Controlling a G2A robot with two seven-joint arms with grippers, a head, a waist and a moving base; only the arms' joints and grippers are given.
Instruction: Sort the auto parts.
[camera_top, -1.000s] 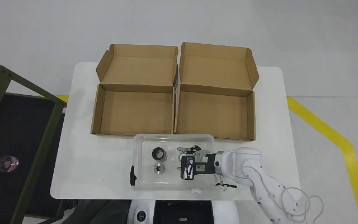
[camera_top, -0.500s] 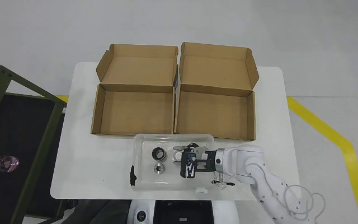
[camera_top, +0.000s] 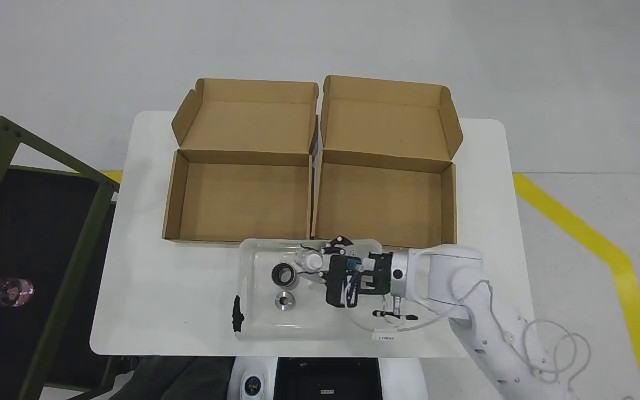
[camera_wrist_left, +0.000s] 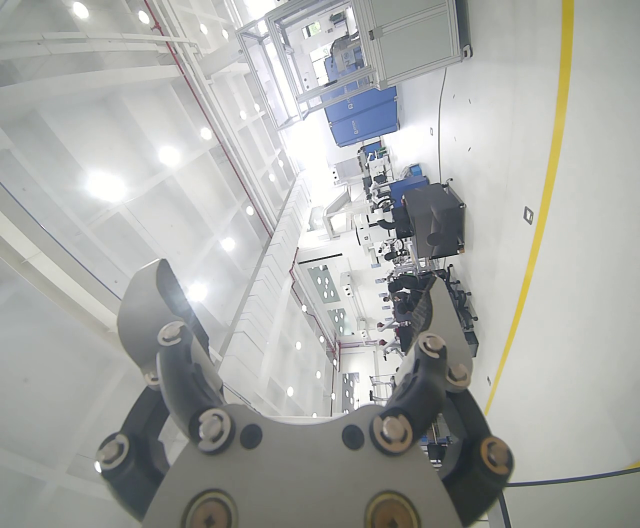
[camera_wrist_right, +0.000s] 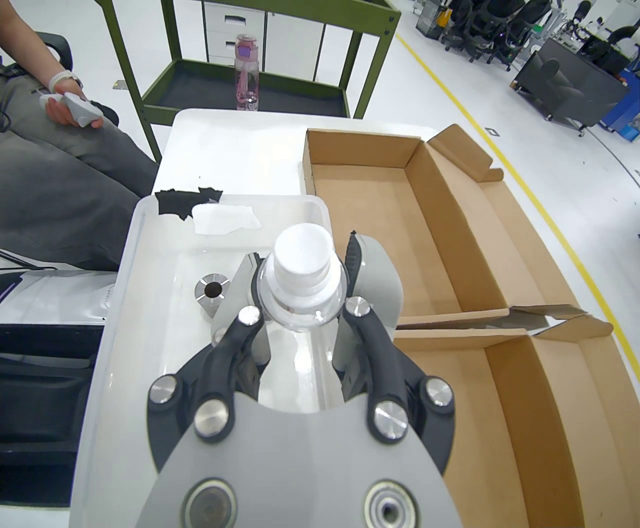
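Grips white part (camera_wrist_right: 302, 252) in right gripper (camera_wrist_right: 301, 272), over bin (camera_top: 246, 300), by edge nearest boxes (camera_top: 240, 200). Holds left gripper (camera_wrist_left: 295, 295) spread, empty, aimed at ceiling. Notes two metal parts (camera_top: 285, 302) on bin floor.

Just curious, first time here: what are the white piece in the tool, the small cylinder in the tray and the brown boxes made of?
The white piece: likely plastic, matt and opaque, with a clear glossy collar under it. The small cylinder: looks like metal, with a silvery sheen. The boxes: cardboard, dull brown, with folded flaps.
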